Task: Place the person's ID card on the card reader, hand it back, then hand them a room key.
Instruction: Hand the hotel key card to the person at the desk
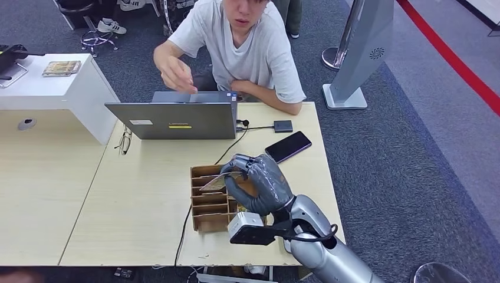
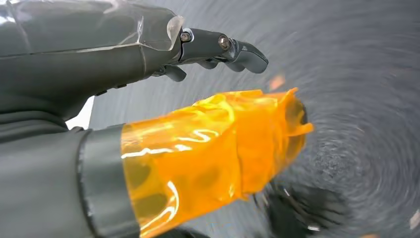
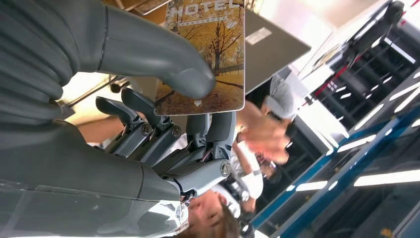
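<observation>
My right hand hovers over the wooden card rack at the near right of the table. It pinches a room key card printed with an autumn tree and the word HOTEL between thumb and fingers. In the head view the room key card sticks out to the left of the hand, just above the rack's upper slots. A person sits across the table behind the laptop, one hand raised. My left hand hangs over grey floor with its fingers apart, holding nothing; orange film wraps its thumb.
An open grey laptop stands at the table's far edge. A black phone and a small black box with a cable lie to its right. Glasses lie to the laptop's left. A white counter stands at the far left.
</observation>
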Controlling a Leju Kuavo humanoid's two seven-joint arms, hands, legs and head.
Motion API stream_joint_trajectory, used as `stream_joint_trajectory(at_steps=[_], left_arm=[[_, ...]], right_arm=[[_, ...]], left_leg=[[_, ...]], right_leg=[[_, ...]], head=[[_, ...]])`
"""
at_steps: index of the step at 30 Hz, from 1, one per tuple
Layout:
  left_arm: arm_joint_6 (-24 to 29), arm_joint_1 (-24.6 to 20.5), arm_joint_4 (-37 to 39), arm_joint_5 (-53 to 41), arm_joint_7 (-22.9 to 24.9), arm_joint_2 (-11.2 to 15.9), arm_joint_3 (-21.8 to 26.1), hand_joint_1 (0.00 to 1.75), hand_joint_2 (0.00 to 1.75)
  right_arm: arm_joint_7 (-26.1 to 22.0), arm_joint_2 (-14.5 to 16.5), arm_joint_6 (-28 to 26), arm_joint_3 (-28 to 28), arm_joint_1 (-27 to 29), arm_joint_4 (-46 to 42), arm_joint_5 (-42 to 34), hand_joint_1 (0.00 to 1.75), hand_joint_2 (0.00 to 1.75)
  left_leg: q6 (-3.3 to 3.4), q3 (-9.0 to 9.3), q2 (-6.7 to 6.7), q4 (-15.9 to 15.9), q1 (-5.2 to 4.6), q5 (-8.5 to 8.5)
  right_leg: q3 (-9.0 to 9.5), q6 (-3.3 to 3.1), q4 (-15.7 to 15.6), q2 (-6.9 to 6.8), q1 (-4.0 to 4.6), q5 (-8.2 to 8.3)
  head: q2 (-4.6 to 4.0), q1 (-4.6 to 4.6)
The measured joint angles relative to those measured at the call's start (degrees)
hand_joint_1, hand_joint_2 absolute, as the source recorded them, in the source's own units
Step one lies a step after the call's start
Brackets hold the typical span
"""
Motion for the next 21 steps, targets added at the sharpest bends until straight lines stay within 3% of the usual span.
stream_joint_trajectory(at_steps=[3, 8, 21], left_arm=[[0.14, 0.0, -0.07, -7.78, 1.3, 0.28, -5.78, 0.0, 0.0], [0.44, -0.08, -0.77, -12.57, 3.17, 1.13, -10.05, 0.0, 0.0], [3.66, -1.85, -2.5, -8.99, 3.98, 3.17, -10.73, 0.0, 0.0]], right_arm=[[-0.02, -0.2, 0.3, -1.1, 1.55, -1.3, 1.59, 1.75, 1.75], [0.09, -0.19, 0.92, -2.08, 2.27, -2.1, 3.44, 1.75, 1.75], [0.75, 1.84, 1.26, -1.86, 0.41, -1.25, 5.25, 1.75, 1.75]], left_leg=[[0.0, 0.0, 0.04, 0.0, 0.0, -0.01], [0.0, 0.0, 0.05, 0.0, 0.0, -0.01], [-0.01, -0.01, 0.04, 0.0, 0.01, 0.01]], right_leg=[[-0.01, 0.0, 0.0, 0.05, 0.0, 0.0], [-0.02, 0.0, 0.0, 0.06, 0.0, 0.0], [-0.01, -0.01, 0.02, 0.05, 0.01, 0.01]], head=[[0.0, -0.01], [0.0, 0.0], [0.0, 0.01]])
